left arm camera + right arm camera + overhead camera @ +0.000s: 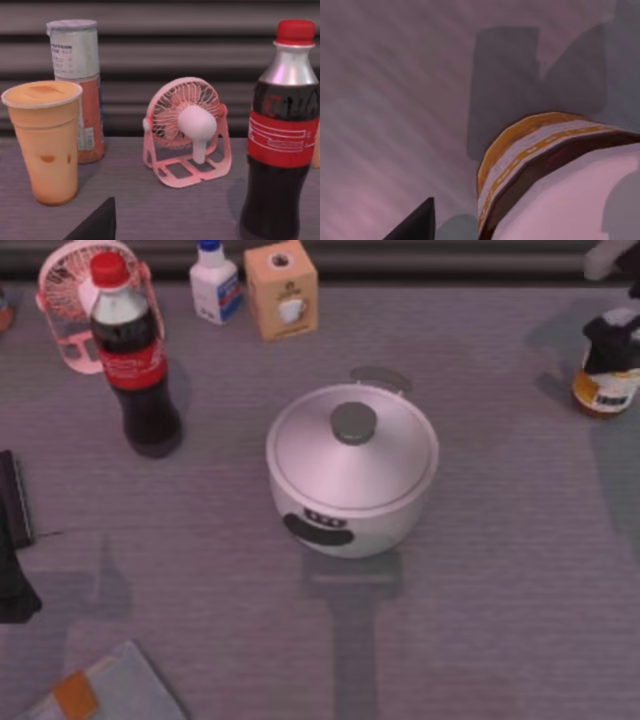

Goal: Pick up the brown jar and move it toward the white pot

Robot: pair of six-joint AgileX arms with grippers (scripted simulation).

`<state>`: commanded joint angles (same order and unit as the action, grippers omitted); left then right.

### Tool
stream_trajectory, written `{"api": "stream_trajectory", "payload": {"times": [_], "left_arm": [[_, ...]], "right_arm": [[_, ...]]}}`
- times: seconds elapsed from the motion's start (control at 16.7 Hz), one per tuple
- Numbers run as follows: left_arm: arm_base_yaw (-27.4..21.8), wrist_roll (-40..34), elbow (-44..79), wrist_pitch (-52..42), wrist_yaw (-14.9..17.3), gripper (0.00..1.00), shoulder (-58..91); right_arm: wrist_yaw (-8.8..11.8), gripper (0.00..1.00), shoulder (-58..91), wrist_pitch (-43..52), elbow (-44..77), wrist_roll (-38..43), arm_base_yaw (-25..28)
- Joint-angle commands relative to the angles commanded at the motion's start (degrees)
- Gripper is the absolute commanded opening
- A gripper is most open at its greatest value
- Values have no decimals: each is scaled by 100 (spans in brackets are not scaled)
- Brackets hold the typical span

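The brown jar stands at the table's far right edge, its white-and-yellow label facing out. My right gripper hangs directly over it, open. In the right wrist view the jar fills the lower right of the frame, white lid close to the camera. One dark finger stands beside the jar with a small gap; the other finger is hidden. The white pot, with domed lid and grey knob, sits mid-table, well to the left of the jar. My left gripper is parked at the left edge, open, with one fingertip showing.
A red-capped cola bottle stands left of the pot. Behind it is a pink fan. A white bottle and a tan carton line the back edge. A grey pad lies front left. An orange cup and a can stand far left.
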<state>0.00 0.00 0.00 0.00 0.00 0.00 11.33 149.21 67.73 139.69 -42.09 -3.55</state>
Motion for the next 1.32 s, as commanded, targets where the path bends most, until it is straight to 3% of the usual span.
{"api": "stream_trajectory", "payload": {"times": [0.36, 1.14, 1.32], "left_arm": [[0, 0, 0, 0, 0, 100, 0], [0, 0, 0, 0, 0, 100, 0], [0, 0, 0, 0, 0, 100, 0]], "right_arm": [[-10, 100, 80, -252, -165, 39, 38], [-10, 2, 80, -252, -165, 39, 38], [-10, 0, 80, -252, -165, 39, 38]]}}
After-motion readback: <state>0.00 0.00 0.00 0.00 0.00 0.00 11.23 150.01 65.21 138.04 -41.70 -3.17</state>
